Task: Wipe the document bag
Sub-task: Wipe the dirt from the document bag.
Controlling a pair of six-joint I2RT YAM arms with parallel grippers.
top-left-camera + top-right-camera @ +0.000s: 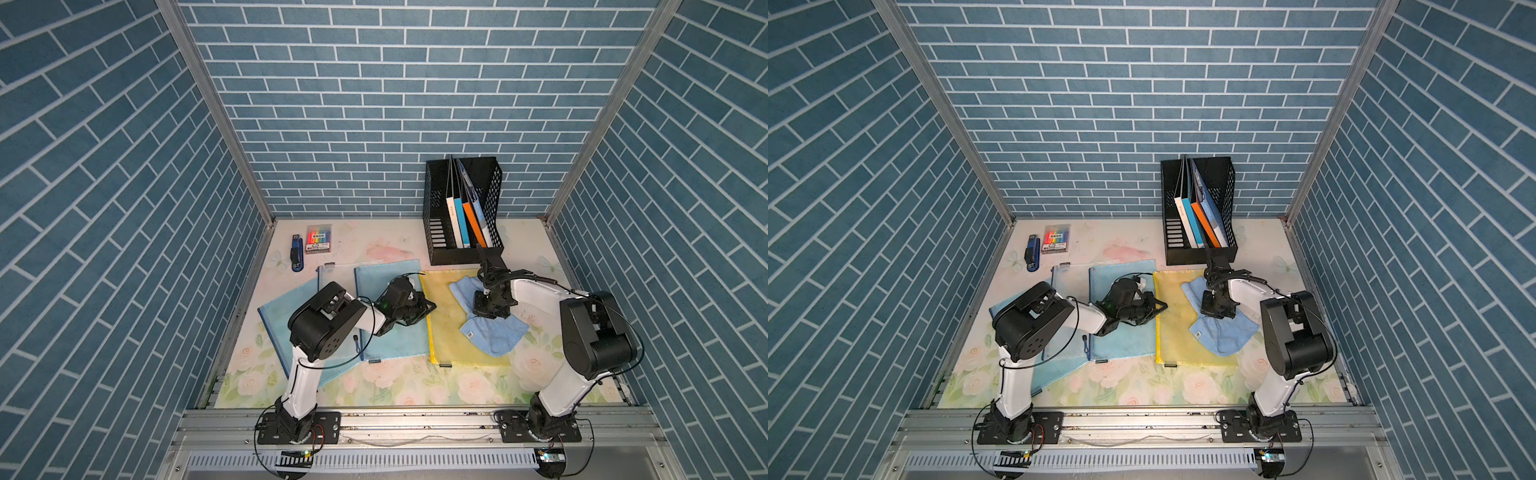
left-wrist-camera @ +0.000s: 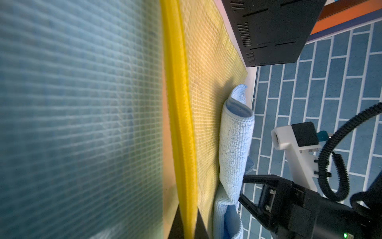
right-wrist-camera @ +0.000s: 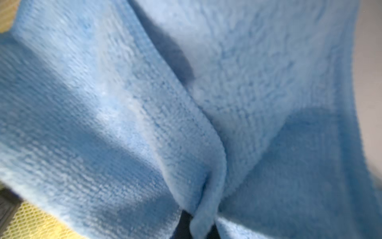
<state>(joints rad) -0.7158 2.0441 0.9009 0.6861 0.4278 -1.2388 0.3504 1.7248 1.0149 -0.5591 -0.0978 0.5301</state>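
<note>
Right wrist view is almost all microfibre: my right claw (image 3: 196,226) is closed tight on a raised fold of the blue cloth (image 3: 124,124), with only a sliver of the yellow mesh document bag (image 3: 31,219) showing beside it. Left wrist view gives me what that one cannot. There the left claw (image 2: 189,227) is closed on the bag's yellow zipper band (image 2: 177,103), pinning that edge, and the cloth lies rolled on the mesh apart from the claw, out towards the black file rack (image 2: 268,31). Neither wrist camera tells me how much of the bag is covered. In both top views the cloth (image 1: 496,336) (image 1: 1225,336) is draped under and around the right claw, over the bag's edge on the side away from the left claw, while the broad strip of mesh between the two claws is bare. I judge this to be the wiping stroke itself, with the bag anchored and the cloth in hand. The next move, as I reckon it, calls for pressing the cloth flat and dragging it across towards the left claw, gently enough that the thin bag neither bunches nor slips the pinch.
</note>
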